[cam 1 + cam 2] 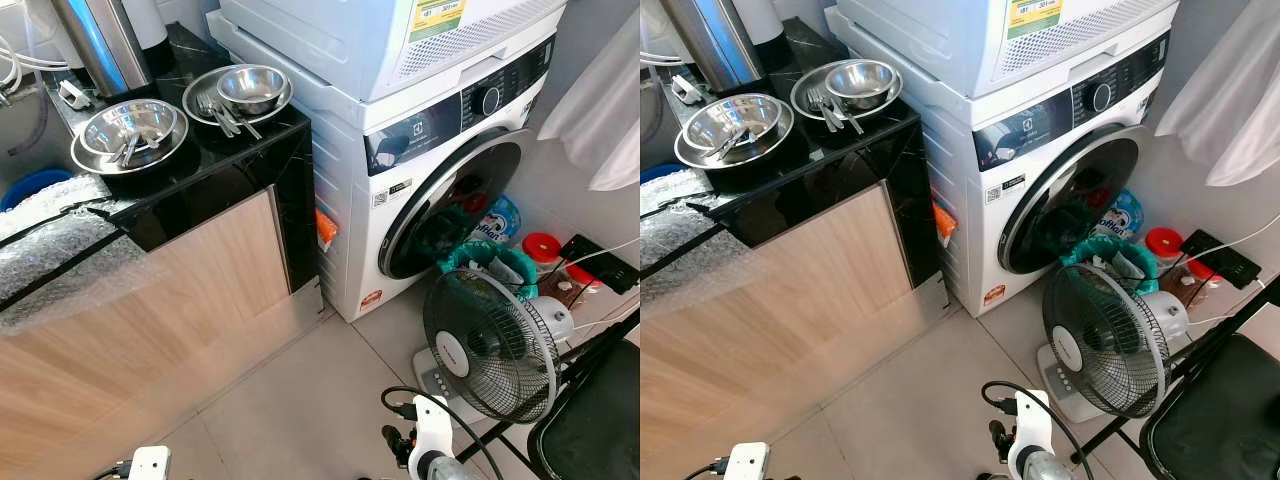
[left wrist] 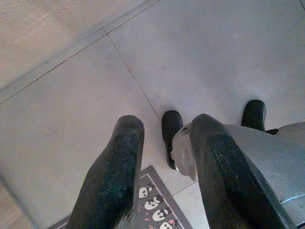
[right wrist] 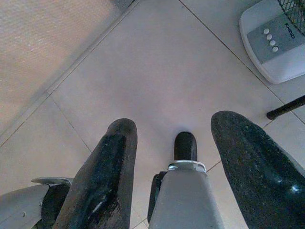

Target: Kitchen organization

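looking from the left eye, two steel bowls [image 1: 130,135] [image 1: 245,92] with cutlery sit on the black bench [image 1: 225,160], beside the washer [image 1: 440,150]; a fan [image 1: 490,345] stands on the floor.

in the right eye view, the near bowl lies close to the bench edge, so a careless reach could push it off, i think.

in the left wrist view, the left pincer [image 2: 164,176] is released over the tiles, near a mat [image 2: 152,202].

in the right wrist view, the right pincer [image 3: 190,167] is released too; the fan base [image 3: 274,40] is near, and a wide swing or step could knock it over.
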Controlling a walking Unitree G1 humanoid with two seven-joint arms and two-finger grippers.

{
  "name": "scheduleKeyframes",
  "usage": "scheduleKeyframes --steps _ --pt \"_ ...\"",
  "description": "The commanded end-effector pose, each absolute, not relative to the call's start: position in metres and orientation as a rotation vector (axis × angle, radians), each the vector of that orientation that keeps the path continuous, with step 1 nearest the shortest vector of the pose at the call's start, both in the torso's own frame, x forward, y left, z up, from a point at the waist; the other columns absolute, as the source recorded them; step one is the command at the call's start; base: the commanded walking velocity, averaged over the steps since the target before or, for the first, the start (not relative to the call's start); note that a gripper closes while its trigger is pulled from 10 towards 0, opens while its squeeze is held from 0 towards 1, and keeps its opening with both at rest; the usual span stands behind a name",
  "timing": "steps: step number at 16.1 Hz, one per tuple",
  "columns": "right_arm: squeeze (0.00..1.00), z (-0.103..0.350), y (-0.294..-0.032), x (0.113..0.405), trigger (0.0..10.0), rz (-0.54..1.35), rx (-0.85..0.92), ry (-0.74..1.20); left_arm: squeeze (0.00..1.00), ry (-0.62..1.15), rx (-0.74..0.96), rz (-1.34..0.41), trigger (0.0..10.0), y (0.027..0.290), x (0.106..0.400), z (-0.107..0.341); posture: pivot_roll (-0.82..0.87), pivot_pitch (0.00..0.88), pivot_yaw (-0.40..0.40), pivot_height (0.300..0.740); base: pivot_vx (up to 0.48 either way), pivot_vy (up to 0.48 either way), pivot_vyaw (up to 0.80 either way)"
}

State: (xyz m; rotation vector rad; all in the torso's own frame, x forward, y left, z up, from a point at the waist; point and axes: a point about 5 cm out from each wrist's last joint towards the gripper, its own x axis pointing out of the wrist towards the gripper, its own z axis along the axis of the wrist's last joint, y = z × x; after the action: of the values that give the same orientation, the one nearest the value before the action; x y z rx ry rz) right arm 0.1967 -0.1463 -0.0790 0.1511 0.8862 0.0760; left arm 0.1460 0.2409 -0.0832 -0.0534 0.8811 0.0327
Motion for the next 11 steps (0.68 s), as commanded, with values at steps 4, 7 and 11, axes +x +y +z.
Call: scheduleKeyframes --steps 4,7,11 --pt "0.00 -0.0828 -0.1427 0.1897 10.0 0.070 0.163 0.907 0.00 0.936 -0.036 0.041 10.0 0.2483 0.1341 -0.0864 -0.03 0.092 0.082 0.740 0.000 0.000 0.00" --pt "0.00 -0.0830 -0.1433 0.1892 10.0 0.069 0.162 0.909 0.00 0.937 -0.046 0.048 10.0 0.2478 0.1334 -0.0869 -0.03 0.095 0.077 0.740 0.000 0.000 0.00" --pt "0.00 -0.0827 -0.1436 0.1898 10.0 0.075 0.165 0.907 0.00 0.940 -0.050 0.051 10.0 0.2474 0.1334 -0.0871 -0.02 0.106 0.066 0.740 0.000 0.322 0.00"
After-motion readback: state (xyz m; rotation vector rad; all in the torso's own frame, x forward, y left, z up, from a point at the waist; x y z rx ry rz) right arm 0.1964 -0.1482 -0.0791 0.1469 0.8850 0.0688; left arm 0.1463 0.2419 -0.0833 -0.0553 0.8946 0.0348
